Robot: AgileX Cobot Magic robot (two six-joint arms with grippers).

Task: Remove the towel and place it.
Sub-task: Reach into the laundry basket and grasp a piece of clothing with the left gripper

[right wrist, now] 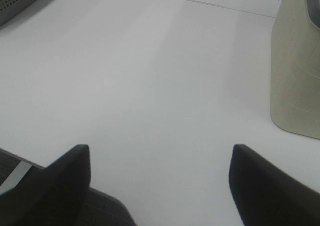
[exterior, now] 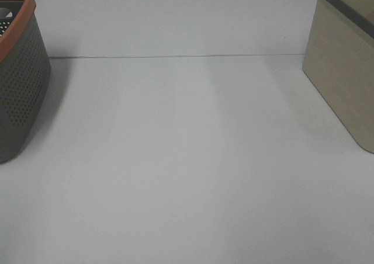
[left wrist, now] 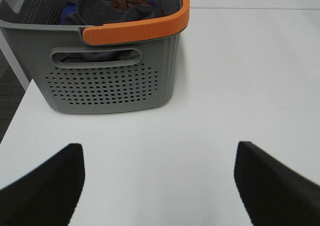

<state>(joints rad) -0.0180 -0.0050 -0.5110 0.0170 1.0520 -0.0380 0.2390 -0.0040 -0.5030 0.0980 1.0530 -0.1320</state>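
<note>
1. Right end effector [right wrist: 160,151]: fingers spread wide, nothing between them. It hangs over the near edge of the table [right wrist: 150,86].
2. Left end effector [left wrist: 157,153]: also wide open and empty, above bare table by the left edge, facing the basket.
3. Grey perforated basket [left wrist: 110,81] with an orange rim stands at the left edge. Beige bin [exterior: 345,71] stands at the right edge, well apart from it.
4. Towel [left wrist: 97,8]: dark grey, crumpled inside the basket, touching a rust-brown cloth [left wrist: 126,0].
</note>
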